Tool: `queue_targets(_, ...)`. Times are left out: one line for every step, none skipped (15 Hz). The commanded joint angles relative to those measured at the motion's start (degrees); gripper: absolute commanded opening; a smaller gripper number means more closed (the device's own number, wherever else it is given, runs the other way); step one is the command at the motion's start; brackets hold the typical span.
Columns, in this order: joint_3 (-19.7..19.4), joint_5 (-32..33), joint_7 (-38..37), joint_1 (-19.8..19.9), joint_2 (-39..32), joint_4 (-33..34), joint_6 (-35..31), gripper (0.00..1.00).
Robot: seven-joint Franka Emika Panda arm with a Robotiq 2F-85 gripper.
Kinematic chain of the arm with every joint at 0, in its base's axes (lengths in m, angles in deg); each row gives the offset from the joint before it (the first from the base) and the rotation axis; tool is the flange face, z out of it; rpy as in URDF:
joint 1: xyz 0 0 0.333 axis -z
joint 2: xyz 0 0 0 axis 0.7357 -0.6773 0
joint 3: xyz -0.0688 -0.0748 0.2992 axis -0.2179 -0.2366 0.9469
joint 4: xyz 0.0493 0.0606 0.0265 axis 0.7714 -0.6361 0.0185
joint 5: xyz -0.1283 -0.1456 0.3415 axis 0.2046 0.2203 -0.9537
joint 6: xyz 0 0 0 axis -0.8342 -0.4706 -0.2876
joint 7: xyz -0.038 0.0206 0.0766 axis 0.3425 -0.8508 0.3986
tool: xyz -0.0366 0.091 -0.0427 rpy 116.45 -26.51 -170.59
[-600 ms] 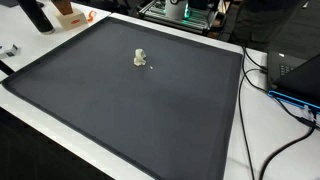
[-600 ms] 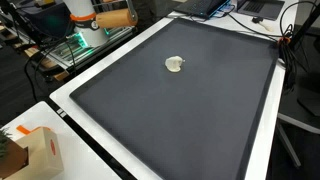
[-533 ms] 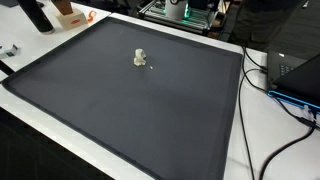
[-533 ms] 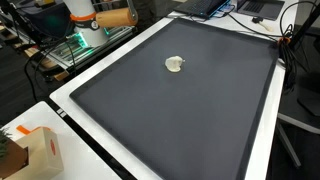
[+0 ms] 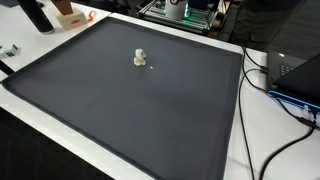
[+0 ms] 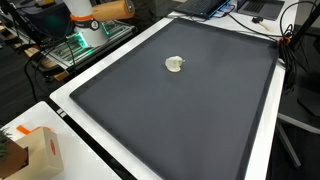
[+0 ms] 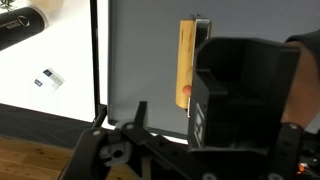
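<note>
In the wrist view a long tan wooden block with a red-orange mark near its lower end stands upright against the black fingers of my gripper, which looks shut on it. An exterior view shows the same tan block in the air beyond the table's far corner, at the end of the arm. A small white lump lies alone on the big dark mat, far from the gripper. The fingertips themselves are hidden by the gripper body.
A laptop and cables lie beside the mat. A black cylinder, a cream box and a small card sit on the white table. A cardboard box stands at one corner, green-lit electronics at another.
The tan block at the arm's end has risen slightly in an exterior view. The white lump and everything on the table stay put.
</note>
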Motion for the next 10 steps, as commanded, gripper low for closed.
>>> queue_targets(-0.1,-0.2,0.5,0.0,-0.3,0.0,-0.8,1.0)
queue_targets(-0.2,-0.3,0.7,-0.1,-0.6,0.1,-1.0,1.0)
queue_targets(-0.3,-0.3,0.8,-0.2,-0.7,0.1,-1.3,1.0)
queue_targets(-0.3,-0.3,0.9,-0.1,-0.9,0.2,-1.4,1.0)
queue_targets(-0.3,-0.3,1.0,-0.2,-1.1,0.4,-1.4,1.0)
queue_targets(-0.4,-0.4,1.2,-0.3,-1.5,0.7,-1.4,1.0)
queue_targets(-0.4,-0.4,1.5,-0.4,-2.0,1.1,-1.6,1.0)
queue_targets(-0.5,-0.4,1.6,-0.4,-2.2,1.3,-1.8,0.75)
queue_targets(-0.4,-0.4,1.6,-0.4,-2.2,1.2,-2.0,0.73)
queue_targets(-0.4,-0.4,1.7,-0.4,-2.4,1.5,-2.1,0.66)
